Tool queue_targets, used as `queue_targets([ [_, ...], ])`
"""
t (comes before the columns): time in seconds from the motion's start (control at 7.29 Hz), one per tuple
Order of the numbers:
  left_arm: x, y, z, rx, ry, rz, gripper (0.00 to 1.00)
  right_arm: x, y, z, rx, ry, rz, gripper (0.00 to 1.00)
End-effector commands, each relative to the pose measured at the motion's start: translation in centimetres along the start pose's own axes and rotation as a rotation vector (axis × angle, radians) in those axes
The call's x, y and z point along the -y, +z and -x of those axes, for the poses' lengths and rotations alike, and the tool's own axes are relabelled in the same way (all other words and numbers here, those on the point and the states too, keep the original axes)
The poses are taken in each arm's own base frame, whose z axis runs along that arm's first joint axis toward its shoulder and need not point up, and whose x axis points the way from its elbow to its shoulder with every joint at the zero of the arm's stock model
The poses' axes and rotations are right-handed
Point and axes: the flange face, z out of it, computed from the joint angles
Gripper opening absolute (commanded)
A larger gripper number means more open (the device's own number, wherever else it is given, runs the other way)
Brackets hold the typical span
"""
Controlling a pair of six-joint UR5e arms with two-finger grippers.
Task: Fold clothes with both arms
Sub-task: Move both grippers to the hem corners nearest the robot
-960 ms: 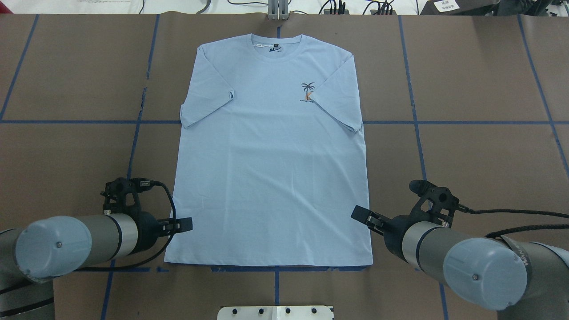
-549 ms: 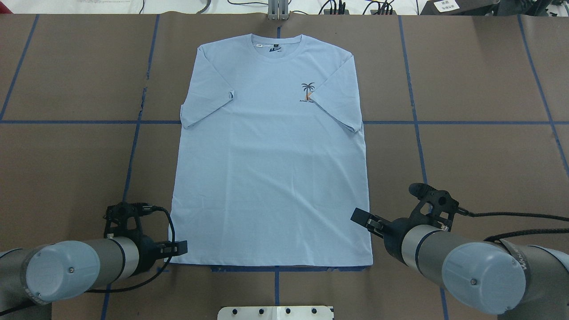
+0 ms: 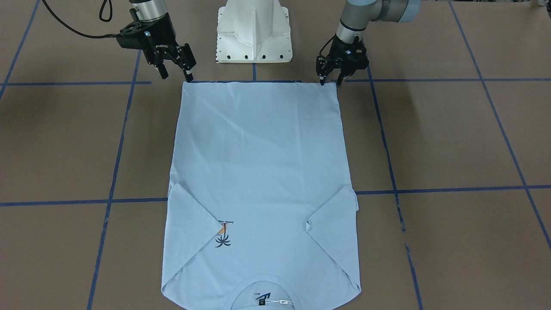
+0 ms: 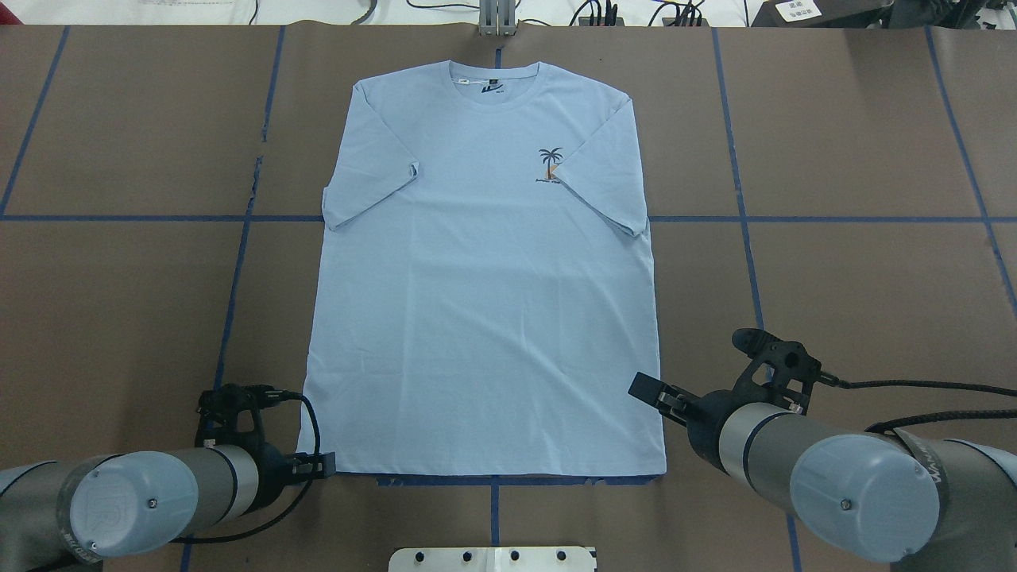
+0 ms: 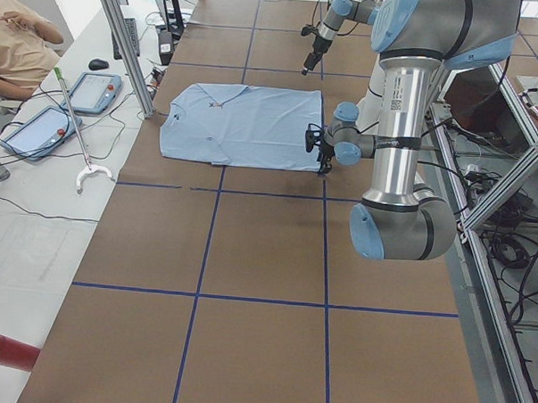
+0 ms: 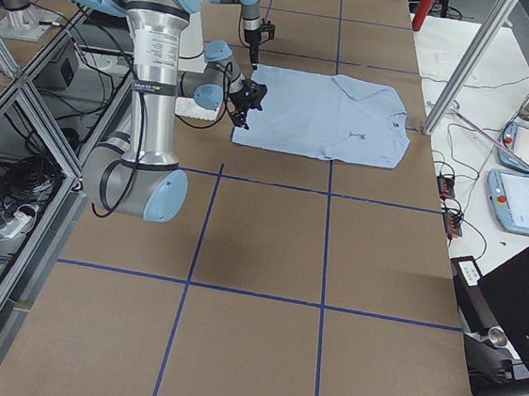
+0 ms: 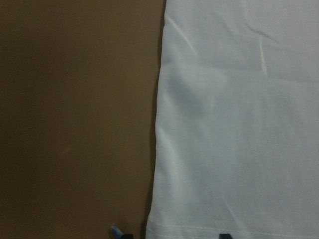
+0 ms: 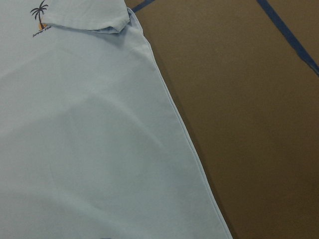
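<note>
On the brown table (image 4: 858, 270) the T-shirt (image 4: 485, 302) lies flat, hem nearest the robot. The left claw (image 3: 331, 81) and right claw (image 3: 176, 76) gape empty by its hem corners; pinching only one layer could skew the fold.

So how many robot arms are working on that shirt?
2. The left arm is at the shirt's hem corner on its own side; the right arm is beside the opposite hem corner. None seems hidden.

L arm (image 4: 143, 496) reaches low, L gripper (image 3: 330, 82) pointing straight down w/ 2 fingers apart; R arm (image 4: 834, 477) sits higher, R gripper (image 3: 177, 77) tilted, 2 fingers spread wide.
</note>
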Motion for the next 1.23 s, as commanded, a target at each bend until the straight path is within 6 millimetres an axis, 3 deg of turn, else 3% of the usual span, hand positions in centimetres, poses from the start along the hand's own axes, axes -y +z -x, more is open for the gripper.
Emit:
queue_targets([
  [0.0, -0.3, 0.1, -0.6, -0.007, -0.001, 0.005, 0.37, 0.0, 0.1, -0.1, -0.002, 0.000, -0.001, 0.95],
  [0.14, -0.3, 0.0, -0.6, -0.009, -0.001, 0.005, 0.25, 0.1, 0.0, 0.0, 0.001, 0.000, -0.005, 0.95],
  [0.27, -0.3, 0.0, -0.7, -0.010, -0.001, 0.006, 0.08, 0.1, 0.1, -0.1, 0.000, 0.000, -0.006, 0.95],
  [0.41, -0.3, 0.0, -0.7, -0.010, -0.001, 0.005, 0.00, 0.1, 0.1, 0.0, 0.000, 0.000, -0.007, 0.95],
  [0.55, -0.3, -0.2, -0.9, -0.015, -0.001, 0.005, 0.00, 0.0, 0.1, -0.1, 0.002, -0.003, -0.017, 0.88],
  [0.96, -0.1, -0.6, -1.8, -0.035, -0.004, 0.002, 0.00, -3.4, 0.7, -0.7, -0.069, 0.093, -0.036, 0.63],
  [1.1, -0.1, -0.7, -1.9, -0.039, -0.004, 0.002, 0.00, -5.3, 0.8, -0.6, -0.108, 0.077, -0.057, 0.63],
])
